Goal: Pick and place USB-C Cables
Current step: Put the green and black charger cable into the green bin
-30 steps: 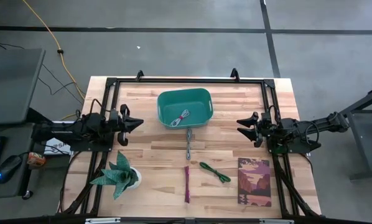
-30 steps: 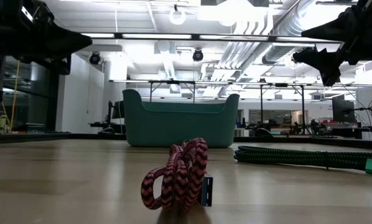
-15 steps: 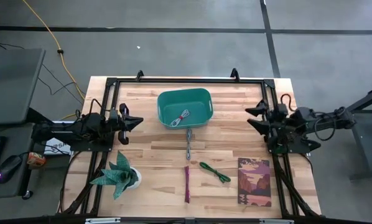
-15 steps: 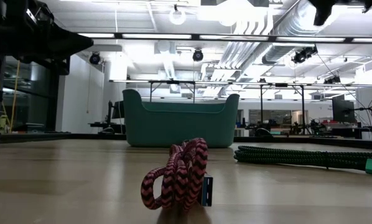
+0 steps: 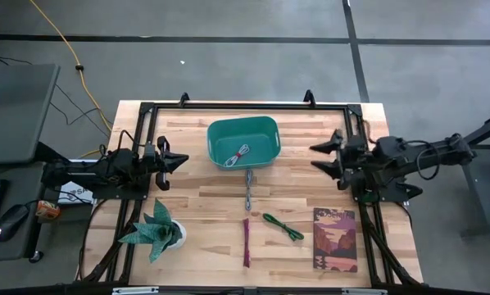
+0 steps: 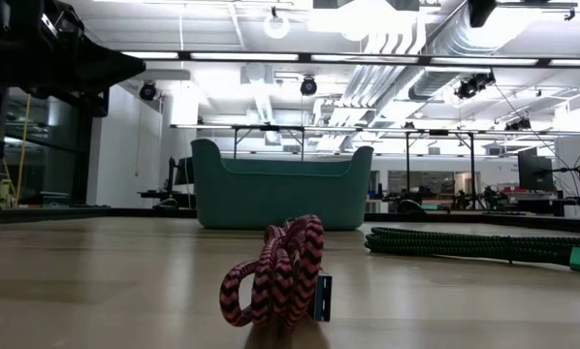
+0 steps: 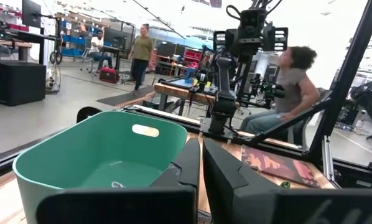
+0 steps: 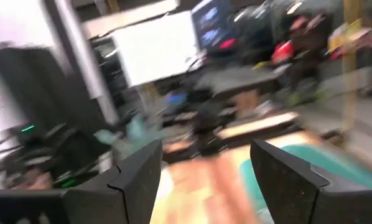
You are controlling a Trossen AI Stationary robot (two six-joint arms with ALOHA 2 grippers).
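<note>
Right gripper (image 5: pixel 325 156), fingers spread: swung back toward centre. Left gripper (image 5: pixel 182 162), pressed together: parked left. White-red cable (image 5: pixel 242 154) inside bin (image 5: pixel 265 125); grey (image 5: pixel 249 191), maroon (image 5: pixel 246 242), green (image 5: pixel 283 227) nearer. Advice: straddle grey's middle.

A robotics lab in an open industrial hall; exposed silver ceiling ducts (image 6: pixel 406 58) and strip lights overhead; beyond the left gripper (image 7: pixel 201 165), another dark robot arm on a bench (image 7: pixel 226 81), people (image 7: pixel 140 53) among workbenches.
</note>
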